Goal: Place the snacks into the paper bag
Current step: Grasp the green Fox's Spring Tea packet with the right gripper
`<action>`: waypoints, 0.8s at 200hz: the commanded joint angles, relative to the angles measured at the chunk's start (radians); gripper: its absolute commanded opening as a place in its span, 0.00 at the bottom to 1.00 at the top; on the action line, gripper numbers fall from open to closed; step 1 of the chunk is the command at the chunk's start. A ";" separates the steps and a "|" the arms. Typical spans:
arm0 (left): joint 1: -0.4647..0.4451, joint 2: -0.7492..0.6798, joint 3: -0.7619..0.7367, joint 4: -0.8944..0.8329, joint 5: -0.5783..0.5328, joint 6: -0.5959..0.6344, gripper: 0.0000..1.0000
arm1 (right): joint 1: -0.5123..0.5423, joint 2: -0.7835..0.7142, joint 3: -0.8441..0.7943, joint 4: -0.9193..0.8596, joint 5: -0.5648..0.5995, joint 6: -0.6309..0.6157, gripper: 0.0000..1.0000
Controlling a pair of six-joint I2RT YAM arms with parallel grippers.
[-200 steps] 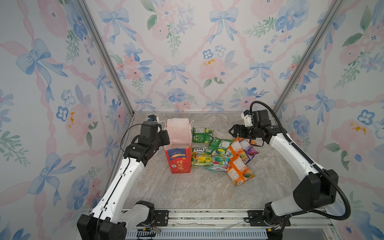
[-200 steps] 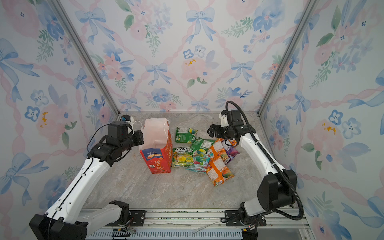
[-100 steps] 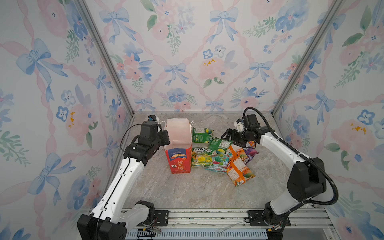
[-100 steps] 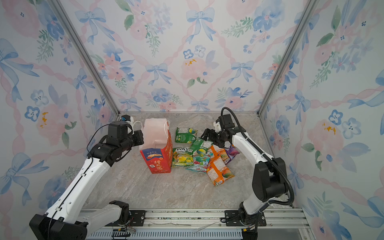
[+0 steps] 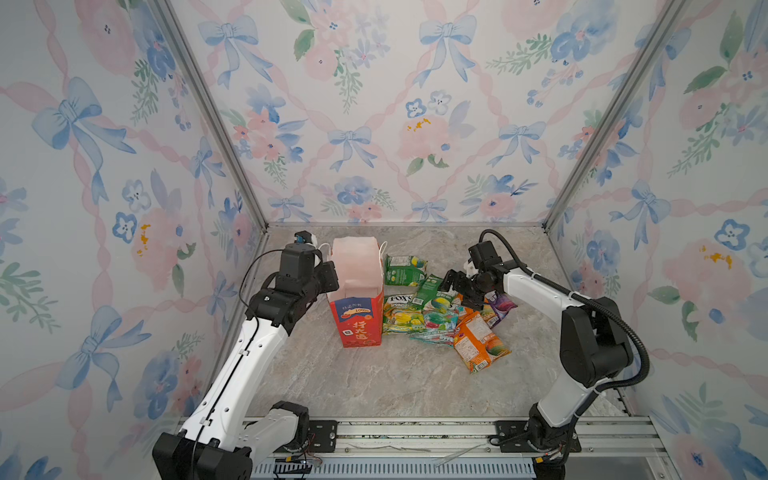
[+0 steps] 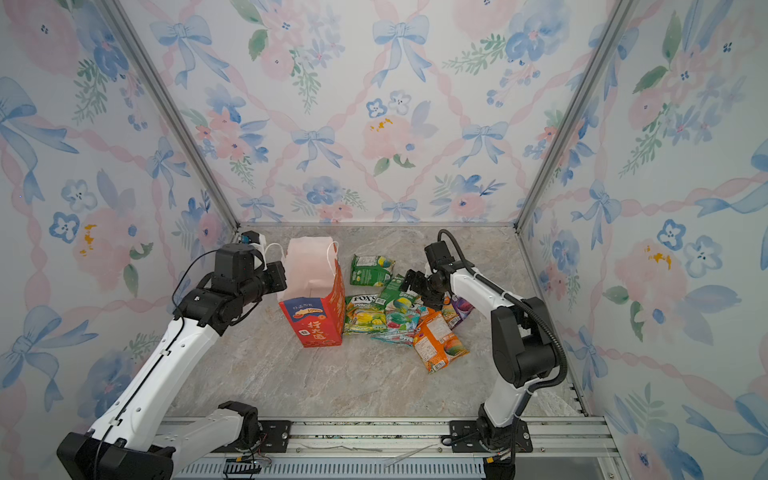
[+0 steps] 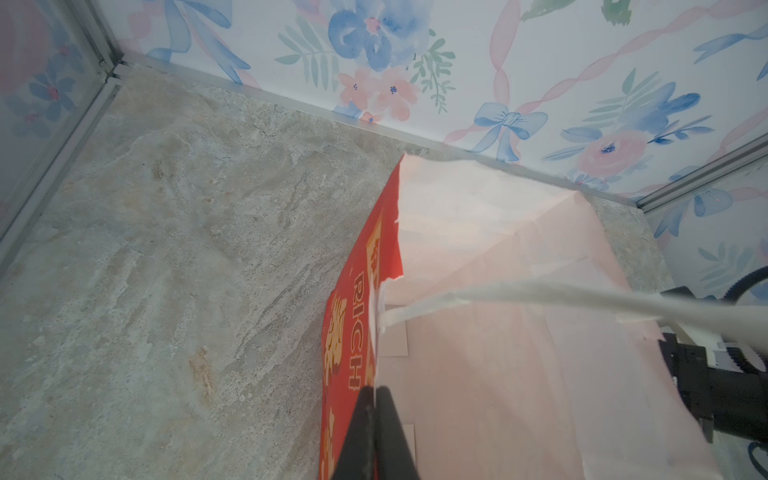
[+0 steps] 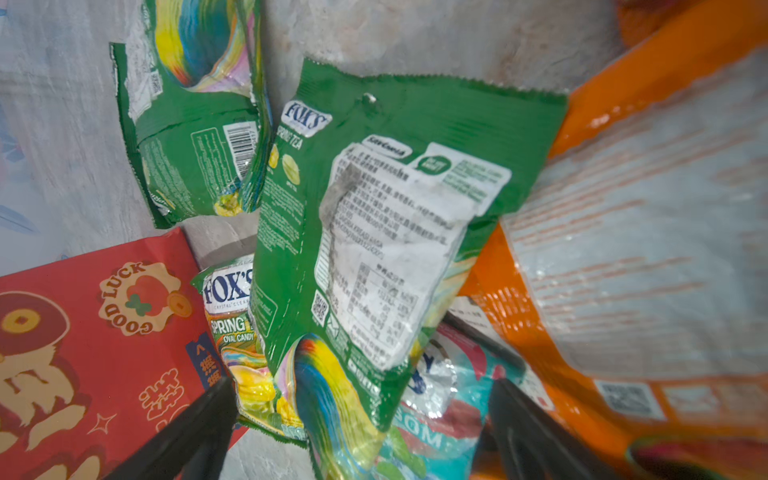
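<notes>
The left gripper (image 7: pixel 375 401) pinches the matte red paper bag (image 5: pixel 356 320) by its torn rim, jaws closed on it. Crinkly, glossy snacks (image 5: pixel 432 311) lie heaped below the right gripper (image 8: pixel 361 386), whose jaws are spread wide; it is now lower and nearer the bag than before.

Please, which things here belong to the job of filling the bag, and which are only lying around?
Belong to the job:
paper bag, gripped at its rim by the shut left gripper
snacks piled beside it, under the open right gripper

Not part of it:
table
flowered walls
front rail
</notes>
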State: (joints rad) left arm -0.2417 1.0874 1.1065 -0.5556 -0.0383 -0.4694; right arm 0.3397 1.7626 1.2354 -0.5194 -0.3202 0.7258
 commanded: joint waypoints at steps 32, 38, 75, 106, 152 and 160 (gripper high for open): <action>-0.004 -0.011 -0.009 -0.012 -0.008 -0.022 0.00 | 0.006 0.105 0.060 0.062 -0.034 0.022 0.94; -0.003 -0.011 -0.007 -0.012 -0.006 -0.023 0.00 | 0.007 0.116 0.071 0.064 -0.038 0.022 0.94; -0.006 -0.004 -0.010 -0.010 -0.001 -0.038 0.00 | 0.006 0.179 0.109 0.092 -0.058 0.029 0.91; -0.008 -0.003 -0.011 -0.010 -0.002 -0.041 0.00 | 0.008 0.210 0.142 0.104 -0.069 0.022 0.85; -0.008 -0.011 -0.018 -0.010 -0.005 -0.039 0.00 | 0.009 0.205 0.188 0.065 -0.053 -0.020 0.67; -0.008 -0.011 -0.021 -0.010 -0.005 -0.039 0.00 | 0.009 0.200 0.192 0.065 -0.055 -0.023 0.62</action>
State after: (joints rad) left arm -0.2424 1.0874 1.1061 -0.5552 -0.0380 -0.5011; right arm 0.3416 1.9648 1.3834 -0.4412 -0.3809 0.7322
